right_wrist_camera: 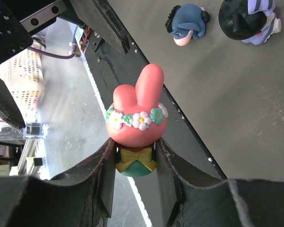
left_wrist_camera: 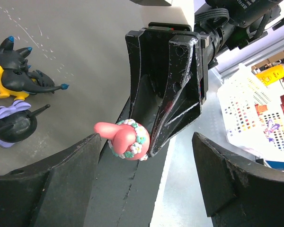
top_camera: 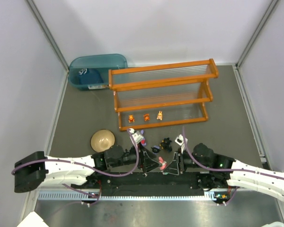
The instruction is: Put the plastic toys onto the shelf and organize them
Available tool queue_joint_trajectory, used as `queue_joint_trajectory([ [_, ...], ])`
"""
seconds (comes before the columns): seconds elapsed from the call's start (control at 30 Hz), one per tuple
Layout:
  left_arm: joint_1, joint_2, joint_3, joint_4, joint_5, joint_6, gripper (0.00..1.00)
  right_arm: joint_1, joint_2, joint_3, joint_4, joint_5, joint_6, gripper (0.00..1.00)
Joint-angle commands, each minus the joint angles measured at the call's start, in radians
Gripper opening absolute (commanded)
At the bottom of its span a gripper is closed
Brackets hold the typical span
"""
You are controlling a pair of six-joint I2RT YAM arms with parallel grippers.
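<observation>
The right claw [right_wrist_camera: 135,152] is closed to a narrow gap on the pink bunny toy [right_wrist_camera: 137,111]. It pinches only the green base and yellow bow, so the round head and ears stand clear past the fingertips. The left claw [left_wrist_camera: 146,142] is spread wide and holds nothing. It faces the right claw, with the pink toy just ahead of it and roughly in line with the gap between its fingers.

The shelf [top_camera: 161,83] lies well beyond both claws, with three orange toys [top_camera: 146,117] on its lowest tier. A black toy [left_wrist_camera: 19,75], a purple one with a dark hat [left_wrist_camera: 12,125] and a small blue one [right_wrist_camera: 187,23] stand on the bench [top_camera: 227,118] just past the claws.

This looks like a hand-over, and several things could go wrong:
- The grip is low and small, so a nudge on the head could twist the toy out.
- The head is smooth and round, so fingers closing on it off-centre could squirt it free.
- The claws are close enough that their fingers could knock together.
- The toy seems to hang over the bench's near edge, so an early release could send it off the bench.
</observation>
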Motion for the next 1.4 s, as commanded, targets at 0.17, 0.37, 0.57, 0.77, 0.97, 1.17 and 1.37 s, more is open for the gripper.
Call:
queue_joint_trajectory([
  [0.17, -0.005, 0.029, 0.014, 0.093, 0.05, 0.013, 0.84, 0.014, -0.021, 0.028, 0.057, 0.011, -0.011, 0.0],
  [0.37, -0.004, 0.051, 0.022, 0.084, 0.05, 0.011, 0.84, 0.015, -0.074, 0.036, 0.035, 0.035, -0.017, 0.0],
  [0.57, -0.004, 0.077, 0.011, 0.121, 0.043, 0.001, 0.84, 0.014, -0.094, 0.037, 0.04, 0.014, -0.013, 0.0],
  [0.77, -0.005, 0.095, 0.013, 0.158, 0.041, -0.01, 0.89, 0.015, -0.093, 0.022, 0.104, -0.033, -0.008, 0.0],
  [0.97, -0.004, 0.126, 0.022, 0.199, 0.058, -0.015, 0.9, 0.014, -0.096, 0.008, 0.173, -0.058, 0.001, 0.0],
  [1.17, -0.004, 0.143, 0.019, 0.233, 0.073, -0.03, 0.85, 0.015, -0.096, -0.001, 0.215, -0.058, 0.01, 0.0],
  [1.37, -0.005, 0.149, 0.02, 0.247, 0.092, -0.032, 0.71, 0.014, -0.099, -0.003, 0.21, -0.041, 0.009, 0.0],
])
